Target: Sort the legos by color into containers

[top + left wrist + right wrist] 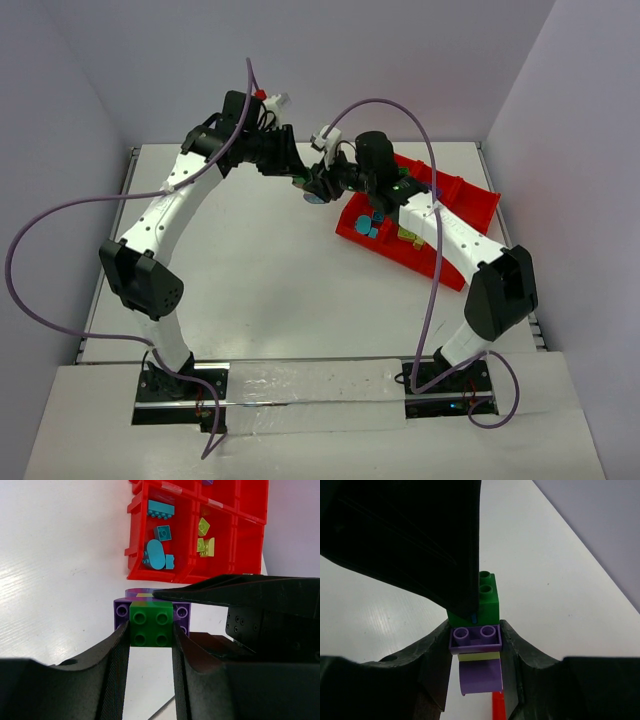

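Left hand (151, 642): black fingers clamped on a green studded plastic brick (150, 622), pads pressing its two sides.
Right hand (475, 630): fingers closed against the purple studded brick (475, 639) of the same clump (316, 192).
Clump: held between both hands above the white table (60, 555), near the red plastic divided tray (135, 535).
Axis: green, purple, yellow-green and curved purple pieces stacked in line; green studs face the left wrist camera.

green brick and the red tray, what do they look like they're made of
The green brick looks like hard moulded plastic: smooth, with a slight sheen, crisp edges and round studs on its face. The red tray also seems to be moulded plastic: glossy, with thin walls and dividers and light glints along the rims. The look alone cannot tell the kind of plastic.
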